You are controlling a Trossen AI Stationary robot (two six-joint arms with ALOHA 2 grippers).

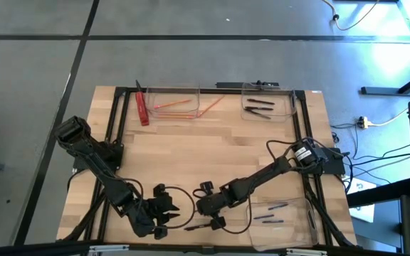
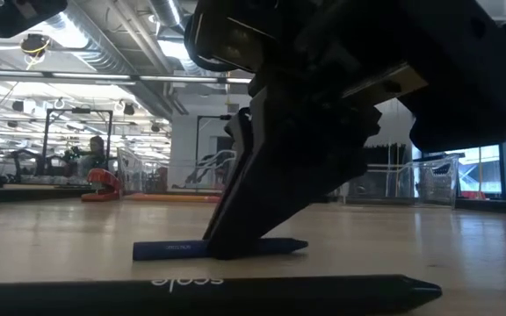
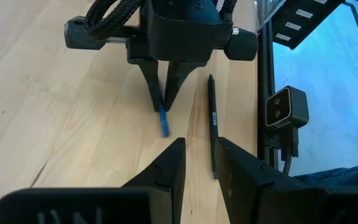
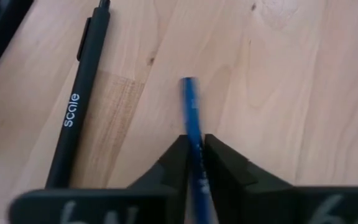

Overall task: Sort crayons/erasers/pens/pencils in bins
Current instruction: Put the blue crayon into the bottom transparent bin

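Tabletop (image 4: 291, 74): blue crayon (image 4: 192, 118) apparently between right jaws.

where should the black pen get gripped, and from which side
Grip the black pen around mid-barrel, coming straight down from above with the fingers across its width. It lies flat on the table, a long slim barrel, apart from the blue stick that the right gripper is shut on, so both long sides are free.

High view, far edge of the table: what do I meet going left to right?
Red bar → bin with the pencils → pencil sticking out over that bin's right rim → bin with dark pens.
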